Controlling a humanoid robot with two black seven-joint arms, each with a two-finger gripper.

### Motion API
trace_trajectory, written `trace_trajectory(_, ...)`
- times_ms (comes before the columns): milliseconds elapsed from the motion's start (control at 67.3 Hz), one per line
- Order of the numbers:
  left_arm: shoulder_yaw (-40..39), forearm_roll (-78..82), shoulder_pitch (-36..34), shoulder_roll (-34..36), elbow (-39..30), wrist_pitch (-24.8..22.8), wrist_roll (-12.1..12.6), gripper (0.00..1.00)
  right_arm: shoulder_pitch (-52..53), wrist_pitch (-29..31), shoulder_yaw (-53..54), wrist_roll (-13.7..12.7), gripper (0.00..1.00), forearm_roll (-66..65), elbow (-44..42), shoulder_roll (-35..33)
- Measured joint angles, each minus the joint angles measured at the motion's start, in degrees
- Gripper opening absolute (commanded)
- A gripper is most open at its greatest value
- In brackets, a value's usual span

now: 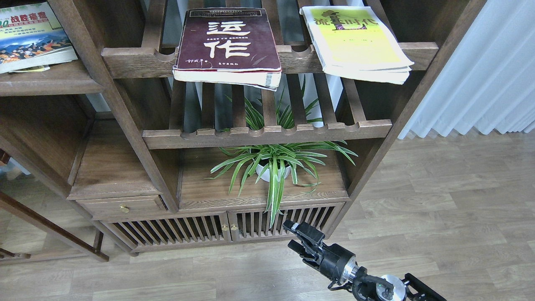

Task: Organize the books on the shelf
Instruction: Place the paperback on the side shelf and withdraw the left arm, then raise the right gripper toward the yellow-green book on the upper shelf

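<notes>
The thick maroon book (228, 42) with white characters lies flat on the upper slatted rack, overhanging its front rail. The yellow-green book (355, 42) lies flat on the same rack to the right, also overhanging. The smaller colourful book (31, 35) lies at the top left on the solid dark-brown shelf (50, 81), partly cut off by the view's edge. My right gripper (294, 238) hangs low in front of the cabinet doors, far below the books, fingers slightly apart and empty. My left gripper is out of view.
A spider plant in a white pot (267, 171) stands on the board under the lower slatted rack (267, 136). Slatted cabinet doors (225, 228) and a small drawer (123, 207) are below. A white curtain (480, 71) hangs at right over wooden floor.
</notes>
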Motion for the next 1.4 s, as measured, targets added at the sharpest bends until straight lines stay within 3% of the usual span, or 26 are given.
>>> trace_trajectory(401, 0.7, -0.1, 10.7, 0.1, -1.4, 0.0, 0.0, 1.0, 0.2, 0.0, 0.1, 0.0, 1.0, 0.0, 0.0, 0.0)
trace_trajectory(668, 0.8, -0.5, 21.9, -1.7, -3.0, 0.0, 0.0, 1.0, 0.6, 0.0, 0.2, 0.0, 1.0, 0.0, 0.1, 0.0)
trace_trajectory(1010, 0.4, -0.6, 39.4, -21.2, -0.6, 0.0, 0.0, 1.0, 4.9, 0.0, 4.1, 0.0, 1.0, 0.3, 1.2, 0.0)
trace_trajectory(1218, -0.4, -1.6, 44.4, -33.3, 3.9, 0.0, -4.2, 1.0, 7.0, 0.0, 8.9, 0.0, 0.99, 0.3, 3.3, 0.0)
trace_trajectory(1396, -0.4, -1.8, 48.6, -38.7, 6.5, 0.0, -4.9, 1.0, 7.8, 0.0, 17.6, 0.0, 0.99, 1.9, 11.0, -0.2)
